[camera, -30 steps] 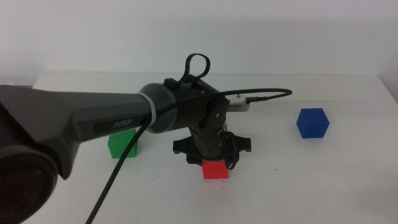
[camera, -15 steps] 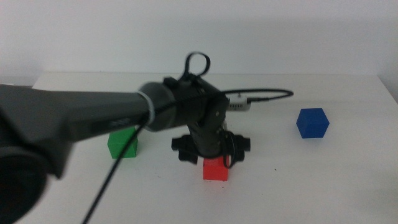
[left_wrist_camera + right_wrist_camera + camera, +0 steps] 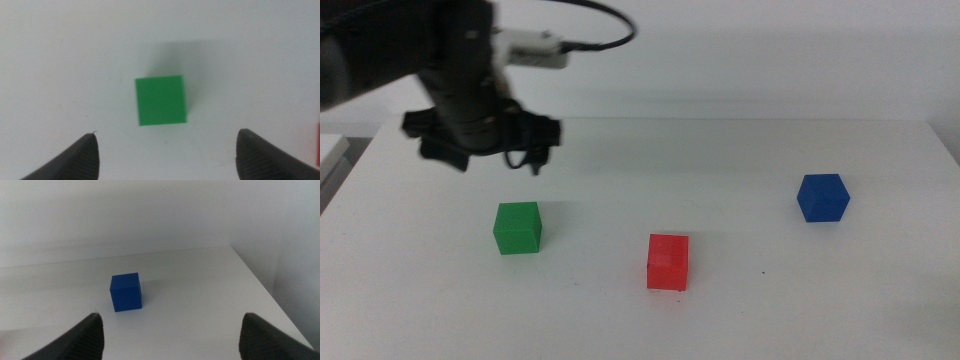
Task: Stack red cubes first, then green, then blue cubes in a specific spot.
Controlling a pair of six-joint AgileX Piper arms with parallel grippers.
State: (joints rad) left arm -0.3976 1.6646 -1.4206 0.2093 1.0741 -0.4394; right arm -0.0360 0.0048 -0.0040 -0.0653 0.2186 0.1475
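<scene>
Overhead, the left tool (image 3: 165, 150) hangs wide open and empty above the green cube (image 3: 161, 99).

Red cube (image 3: 668, 261) upright at tabletop centre, green cube (image 3: 517, 227) at its 9 o'clock, blue cube (image 3: 822, 197) at its 2 o'clock, all well apart

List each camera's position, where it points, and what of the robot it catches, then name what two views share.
Middle view: above the table's front, looking forward and down at the red cube, green cube, blue cube; left gripper raised.
Left wrist view: looks straight down on the green cube, between open jaws.
Right wrist view: low, looking across at the blue cube, jaws open.
Shared: green cube in middle and left wrist views.
</scene>
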